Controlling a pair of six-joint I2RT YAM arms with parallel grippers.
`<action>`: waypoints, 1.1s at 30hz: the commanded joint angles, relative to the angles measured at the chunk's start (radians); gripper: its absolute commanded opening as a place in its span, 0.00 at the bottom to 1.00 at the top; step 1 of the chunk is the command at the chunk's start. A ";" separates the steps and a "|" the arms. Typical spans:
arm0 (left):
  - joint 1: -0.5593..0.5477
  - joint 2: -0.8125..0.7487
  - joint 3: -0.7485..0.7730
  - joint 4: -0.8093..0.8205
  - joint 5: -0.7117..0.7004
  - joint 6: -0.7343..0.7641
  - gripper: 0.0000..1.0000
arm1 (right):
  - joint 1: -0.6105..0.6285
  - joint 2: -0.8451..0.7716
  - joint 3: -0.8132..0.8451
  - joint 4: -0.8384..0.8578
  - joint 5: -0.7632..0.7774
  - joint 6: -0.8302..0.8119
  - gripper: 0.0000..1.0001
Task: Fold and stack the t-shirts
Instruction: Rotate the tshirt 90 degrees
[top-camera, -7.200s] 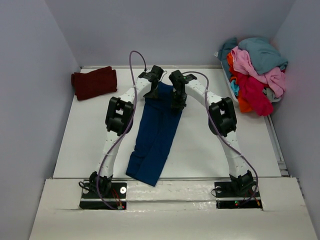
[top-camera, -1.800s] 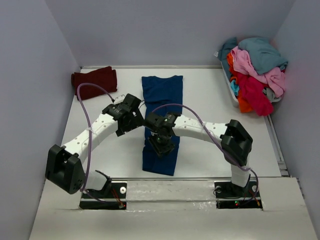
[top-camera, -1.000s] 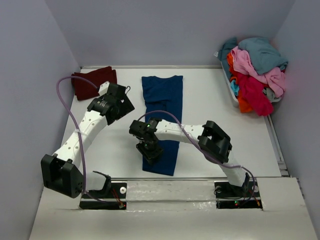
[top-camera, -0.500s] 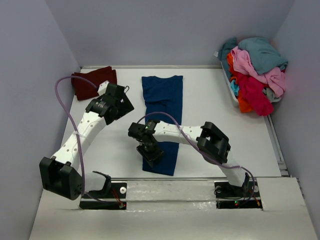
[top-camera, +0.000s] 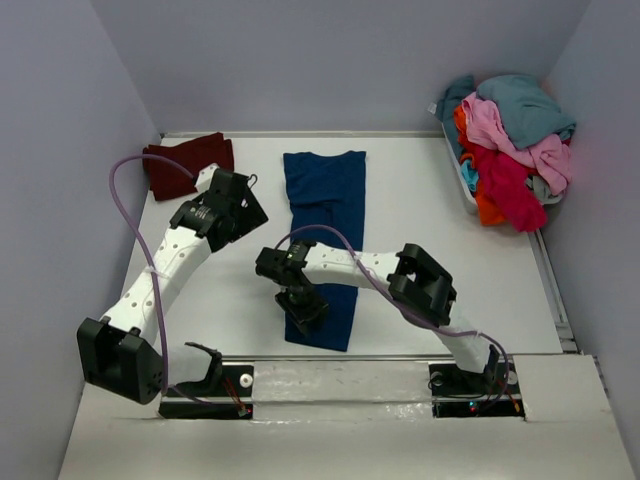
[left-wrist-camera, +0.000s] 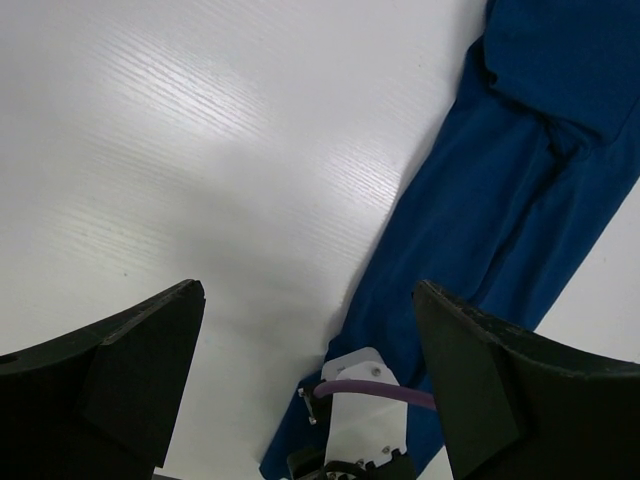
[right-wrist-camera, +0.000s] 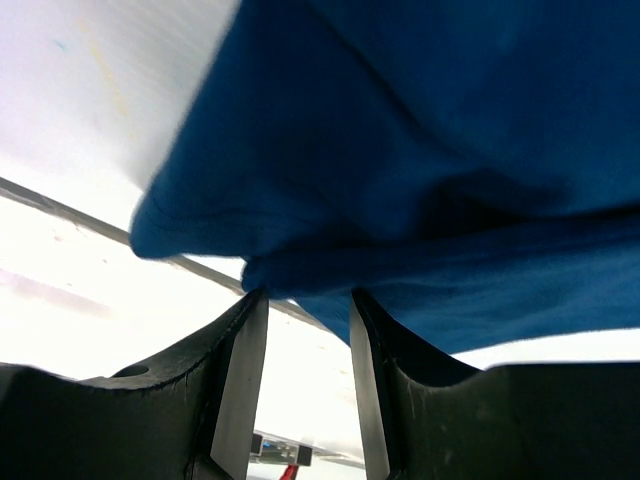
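Soft, even light from overhead — shadows are faint. A pale sheen streaks the table (left-wrist-camera: 180, 130) under my left wrist; at my right, the blue t-shirt (right-wrist-camera: 450, 150) blurs close-up, background blown white.

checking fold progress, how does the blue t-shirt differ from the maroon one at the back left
The blue t-shirt lies as a long narrow strip down the table's middle; the maroon t-shirt is a compact folded bundle in the far left corner. The right gripper has the blue one's near end between its fingers; no gripper holds the maroon one. Both lie on the table.
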 joint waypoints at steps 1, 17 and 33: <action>0.002 -0.039 -0.022 0.018 -0.009 0.014 0.98 | 0.014 0.039 0.094 -0.036 0.010 -0.001 0.44; 0.011 -0.019 -0.020 0.035 -0.001 0.021 0.98 | 0.014 0.020 0.053 -0.041 0.027 0.001 0.07; 0.011 0.002 -0.023 0.038 0.006 0.041 0.98 | 0.014 -0.266 -0.166 0.007 0.130 0.142 0.07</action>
